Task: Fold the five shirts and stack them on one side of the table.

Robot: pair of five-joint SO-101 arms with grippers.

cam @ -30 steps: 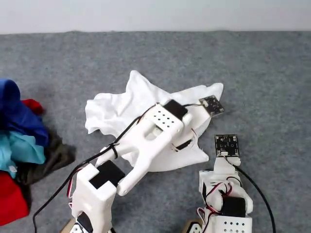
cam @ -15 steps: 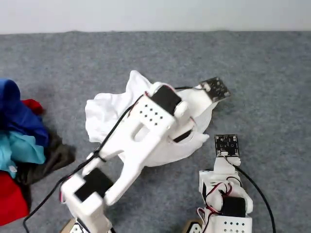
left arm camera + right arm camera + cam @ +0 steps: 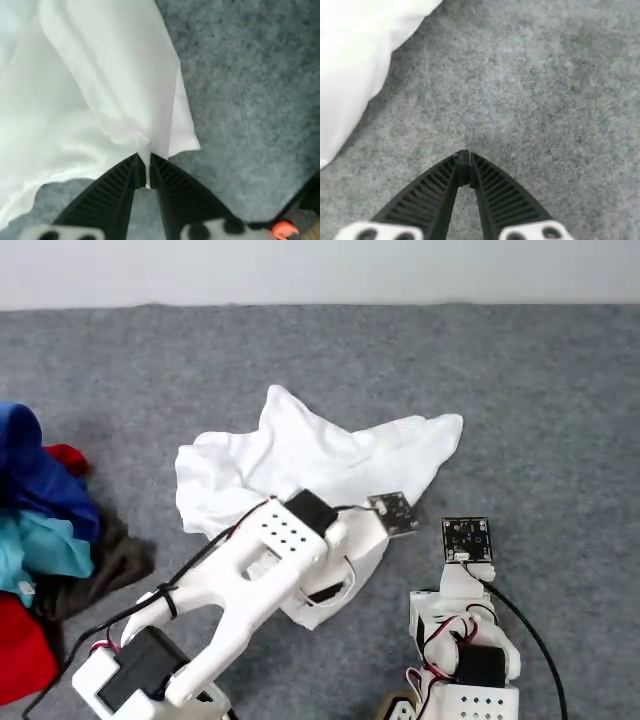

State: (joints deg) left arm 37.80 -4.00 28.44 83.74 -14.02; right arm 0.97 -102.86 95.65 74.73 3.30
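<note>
High view: white shirt point(image 3: 310, 465) lies crumpled approx. mid-table point(image 3: 520, 390) on the grey felt-like cover, part spread, w/ a bunched flap at its near edge. Left arm point(image 3: 270, 560) comes in from the near-left corner and sits over that near flap, wrist above the cloth. Right arm point(image 3: 465, 640) is folded up by its base at near right, just beside the shirt's near-right edge, not touching it. Pile of shirts point(image 3: 40, 540) (blue, teal, red, dark) is heaped at the table's left edge, well apart from the white one. Left wrist view: left gripper point(image 3: 144, 172) has its jaws closed, pinching a thin fold of the white shirt's edge btwn the tips; cloth hangs in pleats from there, grey cover beside it. Right wrist view: right gripper point(image 3: 466, 165) has its jaws closed on nothing, tips together over bare grey cover; white cloth near, not touching.
</note>
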